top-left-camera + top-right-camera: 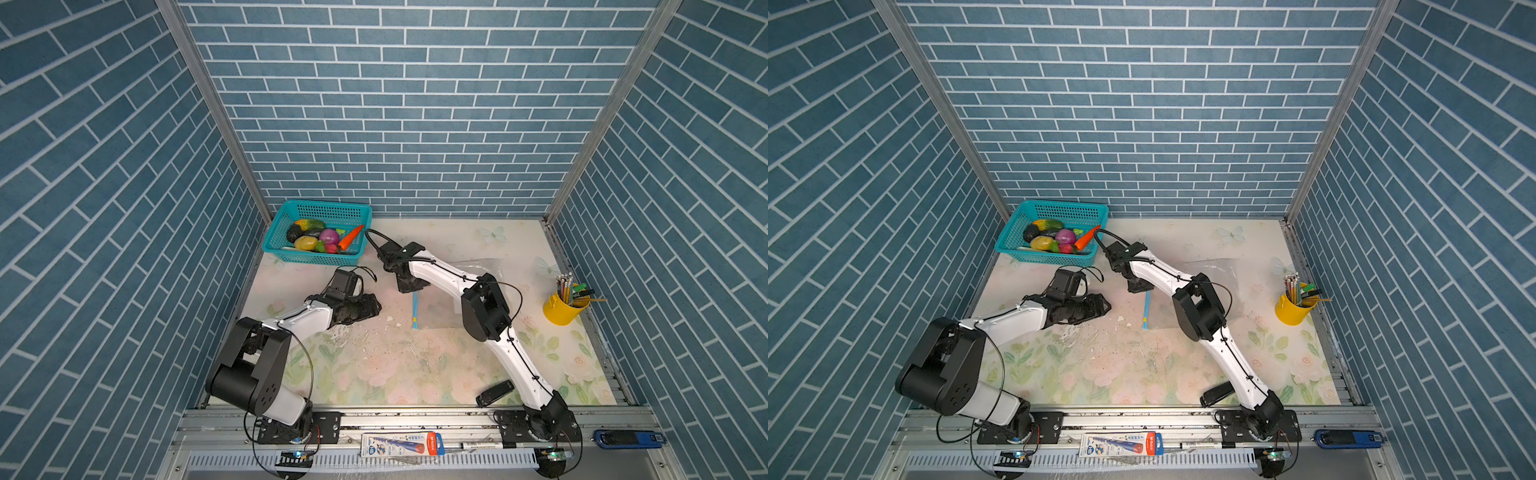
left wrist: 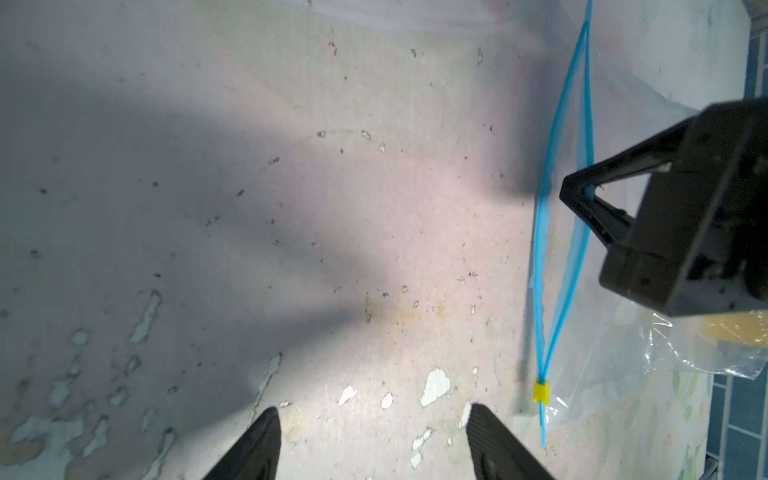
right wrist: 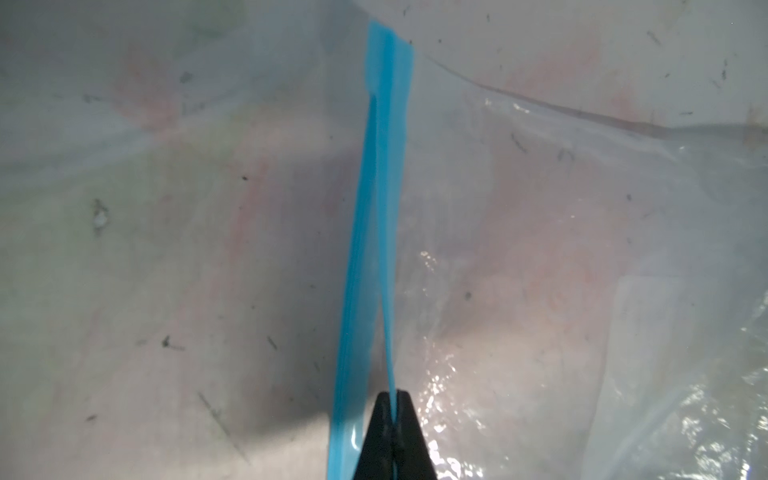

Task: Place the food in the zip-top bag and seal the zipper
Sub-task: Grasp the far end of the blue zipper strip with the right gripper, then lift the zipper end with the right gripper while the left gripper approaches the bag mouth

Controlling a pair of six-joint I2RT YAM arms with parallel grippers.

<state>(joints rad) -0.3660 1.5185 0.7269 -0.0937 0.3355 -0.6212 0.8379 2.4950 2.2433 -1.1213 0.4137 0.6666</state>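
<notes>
The food (image 1: 320,239), several glossy toy vegetables, lies piled in a teal mesh basket (image 1: 309,257) at the back left in both top views. The clear zip-top bag (image 1: 436,309) lies flat mid-table, partly under my right arm. Its blue zipper (image 3: 374,249) has the two lips parted, with the yellow slider (image 2: 540,390) at one end. My right gripper (image 3: 392,399) is shut on the upper lip of the zipper and holds it a little off the lower lip. My left gripper (image 2: 372,411) hovers open and empty over bare mat, left of the bag's mouth (image 1: 415,309).
A yellow cup of pencils (image 1: 561,309) stands at the right edge. A black oblong object (image 1: 494,392) lies near the front by the right arm's base. The floral mat (image 1: 374,365) has flaked white patches. Blue brick walls enclose three sides.
</notes>
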